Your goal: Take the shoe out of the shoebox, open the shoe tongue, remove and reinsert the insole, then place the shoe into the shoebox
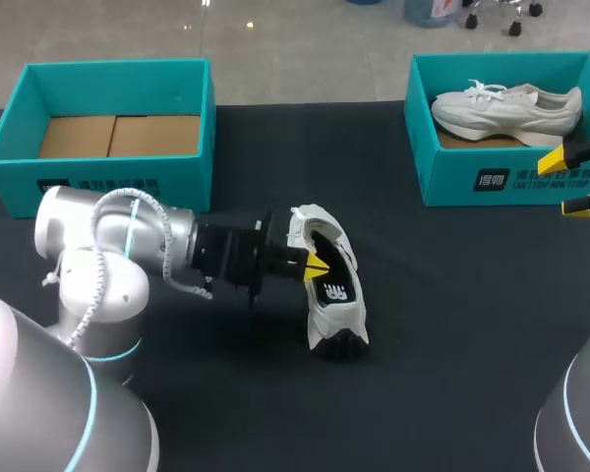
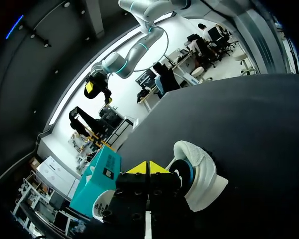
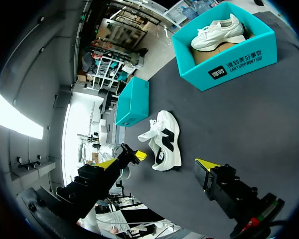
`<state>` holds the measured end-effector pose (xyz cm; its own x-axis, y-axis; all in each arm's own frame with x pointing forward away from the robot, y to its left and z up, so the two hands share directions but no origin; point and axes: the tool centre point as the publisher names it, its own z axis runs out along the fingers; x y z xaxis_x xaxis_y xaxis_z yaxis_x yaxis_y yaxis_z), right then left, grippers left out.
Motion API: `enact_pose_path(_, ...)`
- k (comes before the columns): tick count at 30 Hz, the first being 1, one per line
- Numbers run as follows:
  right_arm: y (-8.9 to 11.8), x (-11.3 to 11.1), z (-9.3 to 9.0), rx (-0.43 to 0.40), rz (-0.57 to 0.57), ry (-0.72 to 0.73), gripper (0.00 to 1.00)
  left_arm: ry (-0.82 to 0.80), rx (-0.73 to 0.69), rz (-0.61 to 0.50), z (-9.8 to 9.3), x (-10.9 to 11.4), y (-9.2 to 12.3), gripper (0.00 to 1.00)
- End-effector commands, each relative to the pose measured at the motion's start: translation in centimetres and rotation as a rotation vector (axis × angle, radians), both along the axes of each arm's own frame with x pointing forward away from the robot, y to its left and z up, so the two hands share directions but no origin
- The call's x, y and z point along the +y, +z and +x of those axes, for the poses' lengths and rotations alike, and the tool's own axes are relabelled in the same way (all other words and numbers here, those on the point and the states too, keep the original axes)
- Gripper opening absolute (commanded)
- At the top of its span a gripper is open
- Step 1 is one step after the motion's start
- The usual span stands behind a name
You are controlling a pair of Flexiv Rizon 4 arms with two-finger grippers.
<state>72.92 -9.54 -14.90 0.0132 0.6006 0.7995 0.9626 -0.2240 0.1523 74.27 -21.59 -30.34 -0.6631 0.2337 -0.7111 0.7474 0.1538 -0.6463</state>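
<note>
A white shoe with black side panels lies on the dark table, its opening turned toward my left arm. My left gripper is at that opening with its yellow tips pressed together. In the left wrist view the gripper is shut right beside the shoe's collar, and I cannot see anything held between the tips. My right gripper hangs open at the right edge, in front of the right shoebox. In the right wrist view its fingers stand wide apart, well short of the shoe.
The right teal shoebox holds a second white shoe. At the back left stands another teal shoebox with only cardboard in its bottom. Both boxes also show in the right wrist view, the near one and the far one.
</note>
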Motion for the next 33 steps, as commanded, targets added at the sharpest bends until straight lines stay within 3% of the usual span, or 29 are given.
enact_pose_path(1,0.0,0.0,0.0,0.002,-0.002,-0.001,1.0,-0.133,0.02,0.129,1.2,0.6,0.8,0.0)
enact_pose_path(8,0.0,0.0,0.0,0.002,-0.002,-0.001,1.0,-0.29,-0.014,0.266,1.0,1.1,1.9,0.0)
enact_pose_path(12,0.0,0.0,0.0,0.002,-0.002,-0.001,1.0,-0.295,-0.014,0.266,1.1,1.2,2.8,0.0)
enact_pose_path(30,0.0,0.0,0.0,0.002,-0.002,-0.001,1.0,-0.295,-0.014,0.266,1.1,1.2,2.8,0.0)
enact_pose_path(33,0.0,0.0,0.0,0.002,-0.002,-0.001,1.0,-0.449,-0.059,0.383,1.0,1.4,2.6,0.0)
